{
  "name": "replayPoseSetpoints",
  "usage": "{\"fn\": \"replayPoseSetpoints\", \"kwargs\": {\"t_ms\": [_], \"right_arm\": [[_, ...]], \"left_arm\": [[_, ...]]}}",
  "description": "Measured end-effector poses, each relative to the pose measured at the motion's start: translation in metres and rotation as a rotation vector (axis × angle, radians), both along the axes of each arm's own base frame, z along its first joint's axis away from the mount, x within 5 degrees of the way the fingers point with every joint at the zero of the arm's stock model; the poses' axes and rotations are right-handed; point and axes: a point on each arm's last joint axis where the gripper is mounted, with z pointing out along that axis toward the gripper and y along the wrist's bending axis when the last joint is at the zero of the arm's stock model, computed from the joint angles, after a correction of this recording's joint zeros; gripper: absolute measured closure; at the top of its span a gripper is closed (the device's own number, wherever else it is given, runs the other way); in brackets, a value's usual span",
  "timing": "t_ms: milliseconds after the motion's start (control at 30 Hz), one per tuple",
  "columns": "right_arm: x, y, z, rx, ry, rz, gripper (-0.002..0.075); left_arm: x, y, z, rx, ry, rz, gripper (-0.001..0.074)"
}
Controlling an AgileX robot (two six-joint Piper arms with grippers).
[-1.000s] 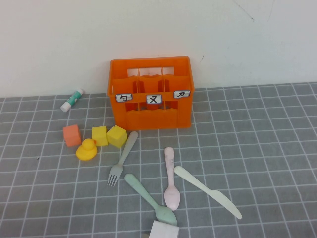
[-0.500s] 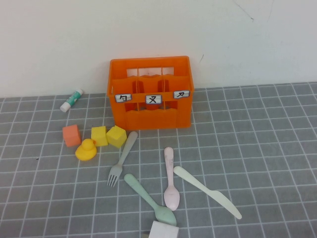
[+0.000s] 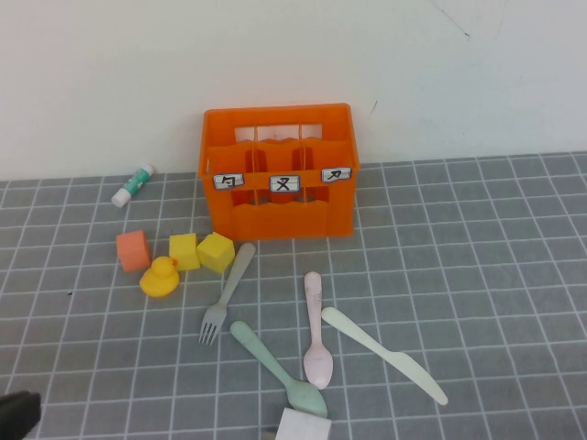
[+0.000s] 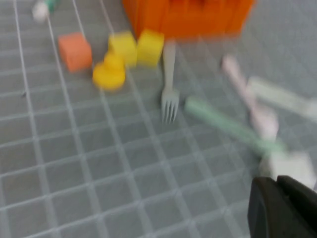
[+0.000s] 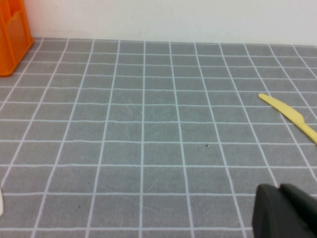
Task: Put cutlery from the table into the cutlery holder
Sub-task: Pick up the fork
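1. Cutlery loose on bench (image 3: 477, 275) before crate (image 3: 278, 172): fork (image 3: 227, 293), green spoon (image 3: 275, 367), pink spoon (image 3: 316, 330), knife (image 3: 383, 353); none yet in crate.
2. Left hand (image 3: 18, 414) low at near-left corner, likely heading for fork; closed.
3. Right hand (image 5: 290, 210) apart over bare grid, seemingly parked; grip likewise closed.
4. Nearby: duck (image 3: 160, 277), yellow cubes (image 3: 204, 250), orange cube (image 3: 133, 249), tube (image 3: 134, 184), white block (image 3: 303, 425) touching green spoon's bowl, possibly crowding it.

Glossy orange plastic cutlery holder (image 3: 279, 174); matt pastel plastic cutlery (image 3: 318, 330); matt grey table (image 3: 477, 275).

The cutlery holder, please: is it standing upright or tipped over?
Upright: the cutlery holder stands on the table, open top up, labels facing forward.
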Motion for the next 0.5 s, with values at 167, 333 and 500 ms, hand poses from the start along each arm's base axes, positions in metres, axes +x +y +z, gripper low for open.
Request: {"fn": "replayPoseSetpoints", "kwargs": {"t_ms": [167, 333, 500], "right_arm": [[0.0, 0.0, 0.0, 0.0, 0.0, 0.0, 0.0729], [0.0, 0.0, 0.0, 0.0, 0.0, 0.0, 0.0729], [0.0, 0.0, 0.0, 0.0, 0.0, 0.0, 0.0729]], "left_arm": [[0.034, 0.004, 0.029, 0.141, 0.166, -0.122, 0.0736], [0.08, -0.002, 0.042, 0.172, 0.278, -0.252, 0.0736], [0.118, -0.025, 0.032, 0.286, 0.364, -0.416, 0.0736]]}}
